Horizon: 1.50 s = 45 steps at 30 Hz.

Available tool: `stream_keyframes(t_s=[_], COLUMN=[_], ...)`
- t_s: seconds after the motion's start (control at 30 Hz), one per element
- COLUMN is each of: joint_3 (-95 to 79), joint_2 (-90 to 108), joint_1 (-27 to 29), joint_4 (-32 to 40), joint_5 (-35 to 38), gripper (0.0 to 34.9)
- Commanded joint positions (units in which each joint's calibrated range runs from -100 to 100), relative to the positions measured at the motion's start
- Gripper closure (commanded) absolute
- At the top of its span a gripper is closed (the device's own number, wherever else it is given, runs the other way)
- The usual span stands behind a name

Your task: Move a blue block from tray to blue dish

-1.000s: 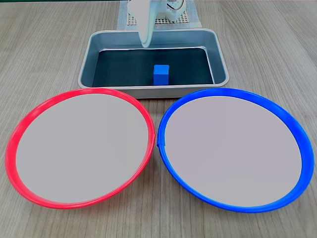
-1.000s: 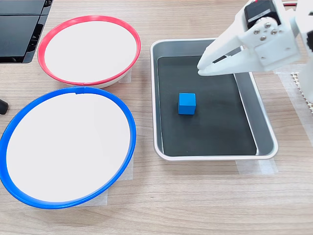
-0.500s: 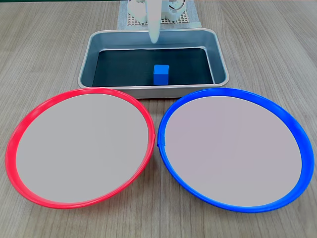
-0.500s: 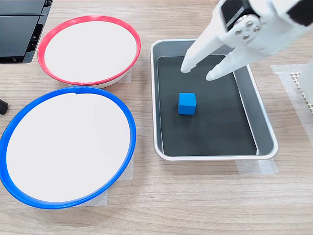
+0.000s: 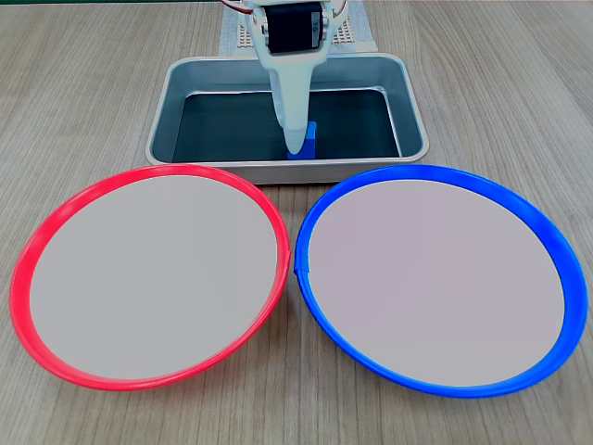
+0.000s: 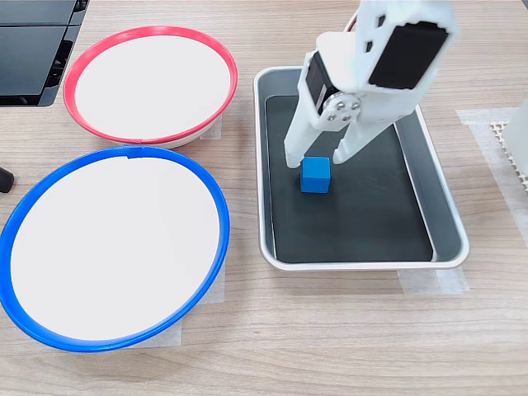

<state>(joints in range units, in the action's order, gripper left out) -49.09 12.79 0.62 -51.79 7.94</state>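
Lying empty at the second exterior view's left, the large round blue-rimmed dish (image 6: 216,198) waits beside the rectangular silver metal tray (image 6: 445,223). There the small bright blue cube (image 6: 315,175) sits under the white gripper (image 6: 317,159), jaws spread.

We see a white plastic arm (image 6: 388,49) with black servo blocks set in its housings, small screws around a round joint, and a gripper (image 6: 316,160) of two tapered white fingers (image 5: 295,102).
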Motion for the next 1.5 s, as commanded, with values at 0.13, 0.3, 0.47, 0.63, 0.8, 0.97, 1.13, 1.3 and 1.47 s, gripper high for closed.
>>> stream_keyframes(t_s=[0.13, 0.3, 0.47, 0.63, 0.8, 0.97, 1.13, 1.3, 1.47], joint_3=[4.0, 9.8, 14.9, 7.1, 4.9, 4.7, 1.8, -0.5, 4.3], joint_2=[-4.2, 0.6, 5.8, 8.6, 5.7, 0.5, -1.5, -1.7, -0.6], joint_1=[-2.8, -4.1, -4.8, -8.0, -8.0, -7.9, -8.5, -8.9, -8.4], joint_4=[-1.3, -9.6, -16.7, -15.7, -13.4, -8.8, -5.9, -5.0, -8.2], joint_5=[1.8, 2.1, 2.4, 7.6, 13.6, 19.3, 22.1, 23.5, 22.8], gripper=[34.6, 34.6, 29.4, 14.8, 15.0, 15.7, 18.1, 24.9, 34.7])
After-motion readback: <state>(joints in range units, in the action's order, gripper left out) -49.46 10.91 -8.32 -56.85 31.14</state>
